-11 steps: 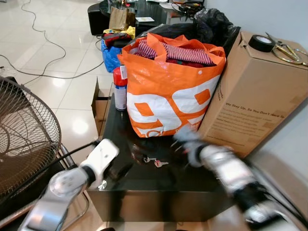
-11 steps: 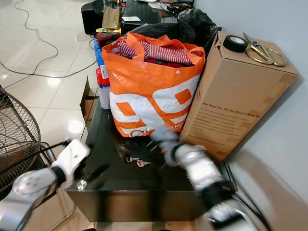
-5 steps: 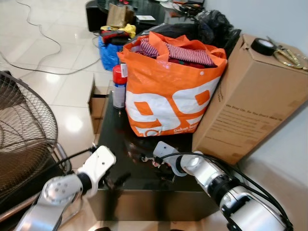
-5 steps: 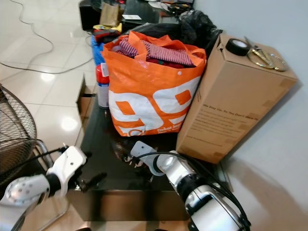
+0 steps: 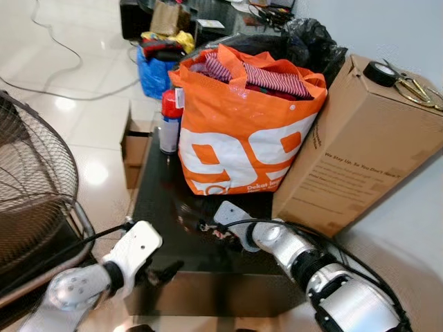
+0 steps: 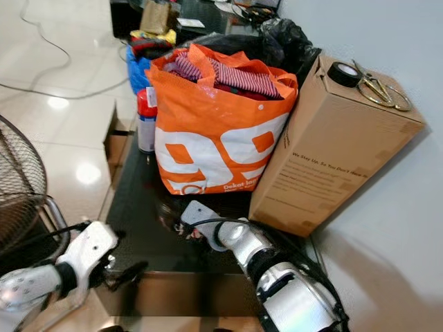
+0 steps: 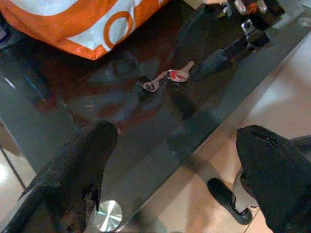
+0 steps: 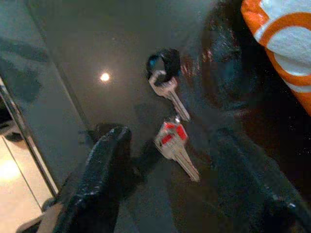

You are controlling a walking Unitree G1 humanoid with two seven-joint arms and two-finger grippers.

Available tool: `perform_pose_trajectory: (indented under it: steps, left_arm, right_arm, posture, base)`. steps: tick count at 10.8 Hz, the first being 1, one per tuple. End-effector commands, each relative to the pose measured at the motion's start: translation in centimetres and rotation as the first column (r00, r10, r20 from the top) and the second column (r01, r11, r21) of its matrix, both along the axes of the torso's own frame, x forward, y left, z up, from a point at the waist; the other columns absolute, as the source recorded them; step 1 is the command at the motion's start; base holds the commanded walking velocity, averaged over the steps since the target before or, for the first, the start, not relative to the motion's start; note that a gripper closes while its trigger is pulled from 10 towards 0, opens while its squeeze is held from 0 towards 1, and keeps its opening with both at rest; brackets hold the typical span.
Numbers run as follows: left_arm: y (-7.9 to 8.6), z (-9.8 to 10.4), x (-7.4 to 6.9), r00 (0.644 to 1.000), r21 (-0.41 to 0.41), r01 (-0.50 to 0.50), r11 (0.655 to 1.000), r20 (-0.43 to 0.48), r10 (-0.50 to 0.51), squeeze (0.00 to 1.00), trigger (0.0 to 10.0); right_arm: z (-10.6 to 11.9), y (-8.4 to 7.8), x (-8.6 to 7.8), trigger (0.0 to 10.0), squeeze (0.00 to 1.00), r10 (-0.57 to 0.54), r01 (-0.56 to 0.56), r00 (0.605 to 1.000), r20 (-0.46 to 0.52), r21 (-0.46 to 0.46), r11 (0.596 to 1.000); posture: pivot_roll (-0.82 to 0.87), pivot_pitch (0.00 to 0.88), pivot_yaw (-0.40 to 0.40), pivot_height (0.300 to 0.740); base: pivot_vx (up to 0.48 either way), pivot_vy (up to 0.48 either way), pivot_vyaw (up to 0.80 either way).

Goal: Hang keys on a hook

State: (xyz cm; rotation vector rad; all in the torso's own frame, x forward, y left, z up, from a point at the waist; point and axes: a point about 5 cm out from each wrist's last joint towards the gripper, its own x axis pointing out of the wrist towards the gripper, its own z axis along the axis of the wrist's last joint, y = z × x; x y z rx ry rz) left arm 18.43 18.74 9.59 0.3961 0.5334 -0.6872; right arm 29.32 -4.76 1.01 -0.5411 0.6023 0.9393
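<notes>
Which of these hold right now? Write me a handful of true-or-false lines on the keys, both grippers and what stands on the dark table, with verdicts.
1. The keys lie on the dark glass table. True.
2. The right gripper is shut on the keys. False: its fingers are open, one on each side of the keys, which lie flat on the glass.
3. An orange bag full of clothes stands on the table. True.
4. The left gripper holds the spray can. False: it is open and empty at the table's near edge, far from the can.
5. A roll of black tape sits on the cardboard box. True.
</notes>
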Motion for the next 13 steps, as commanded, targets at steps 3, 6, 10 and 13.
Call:
perform_pose_trajectory:
  steps: [3, 6, 10, 13]
  left_arm:
    - [-0.2, 0.8, -0.2, 1.000, -0.012, -0.003, 1.000, 0.028, 0.003, 0.00, 10.0]
    - [-1.1, 1.5, 0.2, 0.997, -0.036, 0.068, 0.997, 0.048, -0.066, 0.00, 10.0]
    - [-1.9, 2.5, 0.2, 0.992, -0.059, 0.117, 0.991, 0.063, -0.113, 0.00, 10.0]
    - [-1.3, 3.1, -0.4, 0.992, -0.054, 0.120, 0.991, 0.050, -0.117, 0.00, 10.0]
  right_arm:
    - [0.5, -0.6, 0.6, 10.0, 1.00, -0.042, 0.041, 0.999, 0.026, 0.050, 0.998]
    - [0.4, -1.9, 0.4, 10.0, 1.00, -0.074, 0.076, 0.997, -0.018, 0.156, 0.985]
    - [1.8, -2.6, 0.0, 10.0, 1.00, -0.030, 0.031, 1.000, -0.010, 0.321, 0.947]
    - [2.1, -1.4, 0.2, 10.0, 1.00, 0.025, -0.035, 0.999, 0.045, 0.240, 0.970]
  posture:
    - [0.05, 0.111, -0.194, 0.740]
    - [0.00, 0.141, -0.096, 0.740]
    - [-0.03, 0.198, -0.051, 0.740]
    - [-0.02, 0.220, -0.068, 0.740]
  base:
    - [0.000, 0.000, 0.00]
    - [0.000, 0.000, 0.00]
    - [0.000, 0.000, 0.00]
    - [0.000, 0.000, 0.00]
